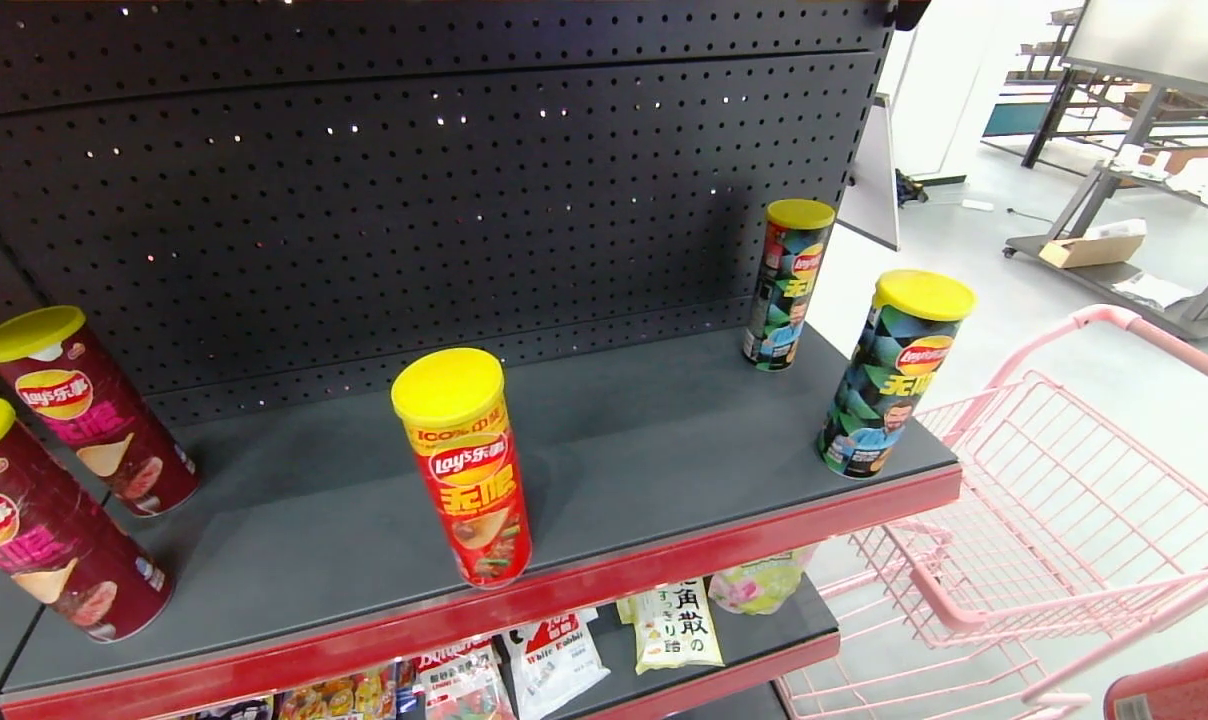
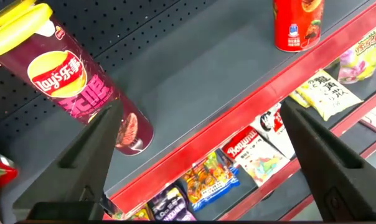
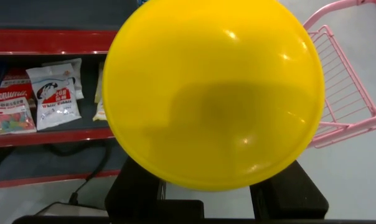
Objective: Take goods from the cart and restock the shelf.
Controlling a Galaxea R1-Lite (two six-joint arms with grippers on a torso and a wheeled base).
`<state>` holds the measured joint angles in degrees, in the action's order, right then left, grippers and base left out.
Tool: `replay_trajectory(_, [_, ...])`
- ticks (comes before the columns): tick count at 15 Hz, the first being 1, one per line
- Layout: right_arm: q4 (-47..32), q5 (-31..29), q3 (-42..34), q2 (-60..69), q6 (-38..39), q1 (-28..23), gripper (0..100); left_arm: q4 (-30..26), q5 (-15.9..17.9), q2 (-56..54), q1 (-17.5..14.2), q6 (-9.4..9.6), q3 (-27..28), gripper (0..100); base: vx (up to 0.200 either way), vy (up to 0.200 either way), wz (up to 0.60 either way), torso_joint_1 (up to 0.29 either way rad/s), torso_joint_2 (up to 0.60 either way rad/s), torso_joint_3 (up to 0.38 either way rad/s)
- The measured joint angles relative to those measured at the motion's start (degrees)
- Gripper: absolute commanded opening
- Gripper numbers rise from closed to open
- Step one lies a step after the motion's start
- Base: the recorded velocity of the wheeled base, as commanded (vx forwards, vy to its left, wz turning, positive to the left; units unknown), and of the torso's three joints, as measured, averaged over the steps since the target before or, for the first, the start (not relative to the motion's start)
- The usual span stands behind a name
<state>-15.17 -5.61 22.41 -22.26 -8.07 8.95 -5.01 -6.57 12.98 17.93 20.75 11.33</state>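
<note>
The right end effector (image 3: 213, 199) is clamped on a can (image 3: 213, 93). The can's yellow lid faces the wrist camera, with a dark finger (image 3: 138, 193) at each side beneath it. The left end effector (image 2: 200, 106) holds nothing; its fingers stand wide apart in front of the shelf (image 1: 644, 440), near one maroon can (image 2: 82, 87).

In the head view the shelf crosses the middle of the frame. It carries maroon cans (image 1: 89, 410) at the left, a red can (image 1: 469, 470) at centre front, and two dark cans (image 1: 894, 375) at the right end. The pink cart (image 1: 1099, 318) stands at the right, and packets (image 1: 674, 625) lie below.

The can is probably light: a stiff tube with a glossy, rather slippery wrap and brittle contents. A hard squeeze could dent it. Being tall and narrow, it would tip easily when set down. The best hold is around the body, about halfway up, with the can kept upright.

The lid hides the can's body and the exact finger contact, so the grip height cannot be read. A red curved shape (image 1: 1179, 690), cut off in the lower right corner of the head view, may be this same can, but I cannot tell. The cart's near side is also cut off.
</note>
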Motion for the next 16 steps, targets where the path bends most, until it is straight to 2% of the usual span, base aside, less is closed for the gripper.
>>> replay_trajectory(2, [0.00, -0.02, 0.00, 0.00, 0.00, 0.00, 0, 0.01, 0.00, 0.00, -0.02, 0.00, 0.02, 100, 0.000, 0.000, 0.00, 0.000, 0.00, 0.000])
replay_trajectory(10, [0.06, 0.06, -0.17, 0.00, 0.00, 0.02, 0, 0.01, 0.01, 0.10, 0.00, -0.01, 0.00, 100, 0.000, 0.000, 0.60, 0.006, 0.00, 0.002])
replay_trajectory(16, [-0.57, 0.24, 0.24, 1.71, -0.09, 0.12, 0, -0.18, -0.02, -0.78, -0.02, 1.66, -0.26, 100, 0.000, 0.000, 0.00, 0.000, 0.00, 0.000])
